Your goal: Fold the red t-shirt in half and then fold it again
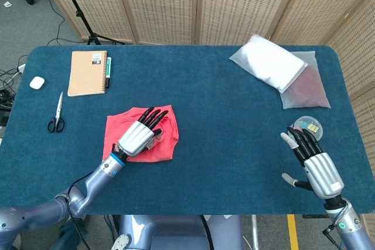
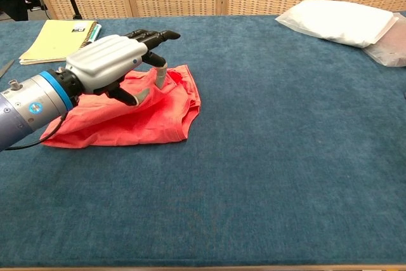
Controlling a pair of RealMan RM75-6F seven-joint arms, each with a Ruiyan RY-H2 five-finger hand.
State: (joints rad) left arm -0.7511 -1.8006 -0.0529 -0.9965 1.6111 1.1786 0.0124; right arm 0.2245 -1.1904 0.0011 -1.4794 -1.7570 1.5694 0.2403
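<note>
Notebook [image 1: 87,72], scissors [image 1: 56,119] lie well left of shirt [image 1: 165,143]; nothing seems btwn.

Notebook [image 1: 88,72], pen [image 1: 108,71], scissors [image 1: 57,114], two bagged garments [image 1: 269,62].

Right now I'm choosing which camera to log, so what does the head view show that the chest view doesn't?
Only the head view shows the right hand, fingers spread and holding nothing, plus the scissors and the white case. Only the chest view shows, from the side, the left hand's fingertips reaching down to the cloth. Both show the left hand over the red t-shirt, the notebook and the white bag.
</note>
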